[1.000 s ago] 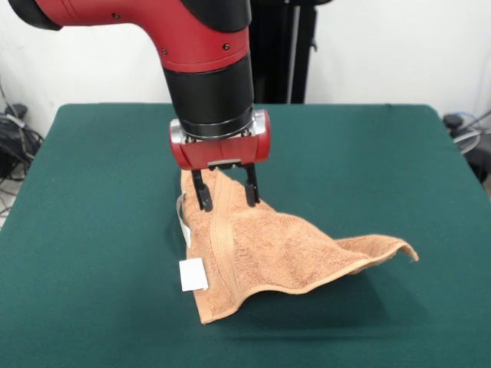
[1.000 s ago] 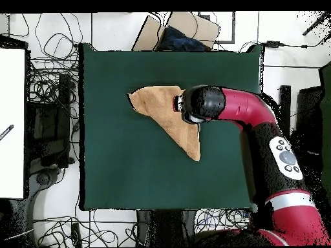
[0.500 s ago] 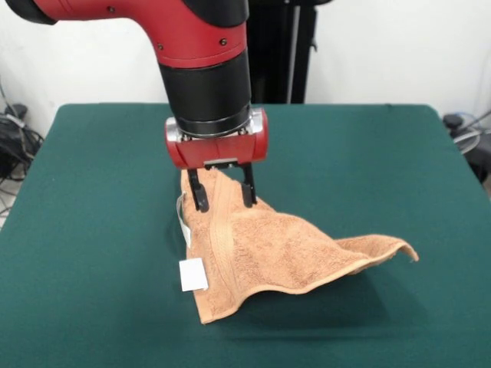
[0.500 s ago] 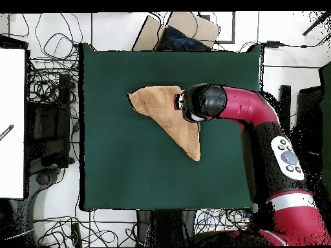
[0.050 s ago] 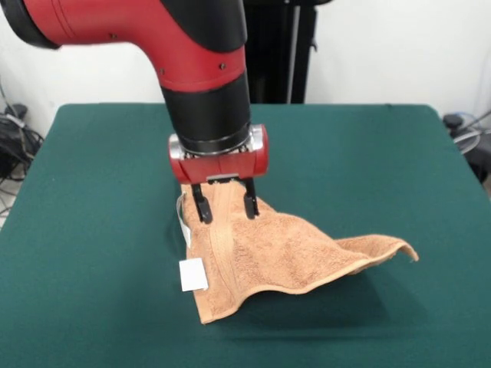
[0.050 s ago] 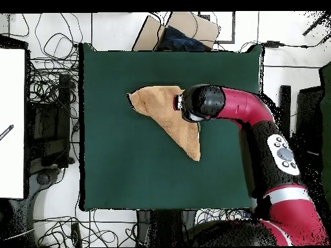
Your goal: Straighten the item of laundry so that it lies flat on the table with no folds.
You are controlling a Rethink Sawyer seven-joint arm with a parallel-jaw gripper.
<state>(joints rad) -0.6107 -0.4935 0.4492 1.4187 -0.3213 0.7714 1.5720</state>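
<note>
The item of laundry (image 5: 276, 253) is an orange-tan towel lying folded into a rough triangle on the green table (image 5: 368, 153). Its right corner curls up off the cloth, and a white tag (image 5: 192, 274) sticks out at its left edge. My gripper (image 5: 225, 208) is open and points straight down over the towel's far corner. One finger stands on each side of the woven stripe band, with the tips still above the cloth. From overhead, the towel (image 6: 161, 110) lies left of the table's (image 6: 129, 168) middle, and the arm's wrist (image 6: 202, 103) covers its right part.
Tangled cables (image 6: 48, 90) lie on the floor left of the table. A cardboard box (image 6: 178, 29) sits just past one table edge, and a white board (image 6: 13, 123) lies at the far left. The arm (image 6: 258, 123) spans the table's right side.
The gripper has come down a little toward the towel's far corner, staying open. The towel's shape has not visibly changed.
</note>
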